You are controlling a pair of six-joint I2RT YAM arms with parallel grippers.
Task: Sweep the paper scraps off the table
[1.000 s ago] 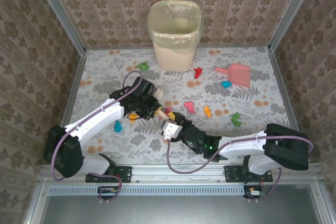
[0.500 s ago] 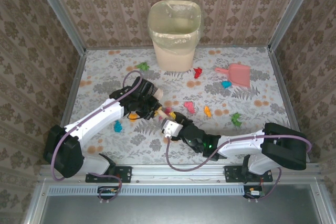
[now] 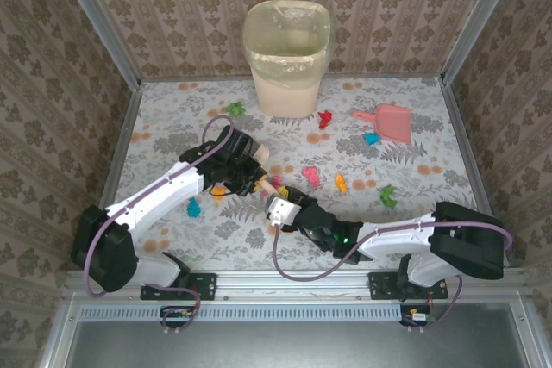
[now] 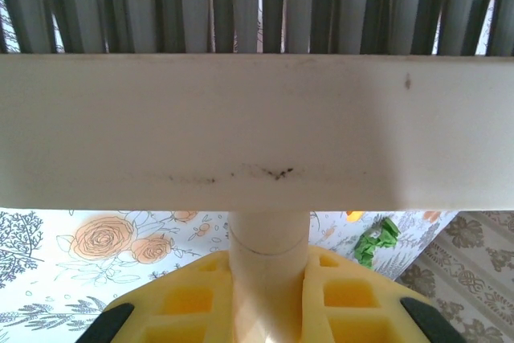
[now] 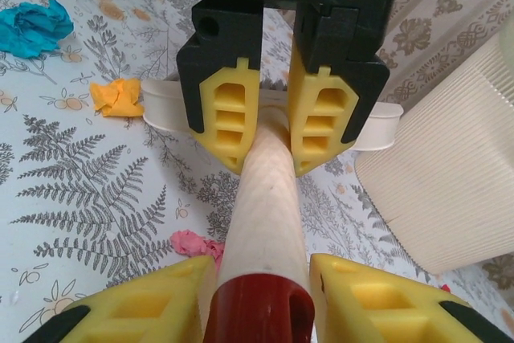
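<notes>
The left gripper (image 3: 251, 175) is shut tight on the pale stick of a brush (image 3: 257, 155), near the middle of the table (image 3: 172, 118). In the right wrist view its two yellow fingers (image 5: 229, 122) press the stick from both sides. The white brush head lies across behind them. In the left wrist view the brush head is a long white bar with grey bristles on its far side. The right gripper (image 3: 278, 206) is at the other end of the stick, where the tip is red. Its own yellow fingers (image 5: 161, 303) sit close on each side of the red tip. I cannot tell if they squeeze it or are only just beside it. The paper scraps (image 3: 310, 176) lie spread out on the table. A pink scrap and an orange scrap (image 3: 341, 184) lie to the right of the grippers, and a green scrap (image 3: 388, 196) lies further right. A red scrap (image 3: 325, 118) lies near the tall pale bin (image 3: 287, 58) at the back. A blue scrap (image 3: 373, 138) lies just beside the pink dustpan (image 3: 392, 122). Another green scrap (image 3: 235, 109) lies left of the bin. Another blue scrap (image 3: 193, 207) and a small orange bit (image 3: 220, 190) lie by the left arm. The orange bit is near the brush head.
</notes>
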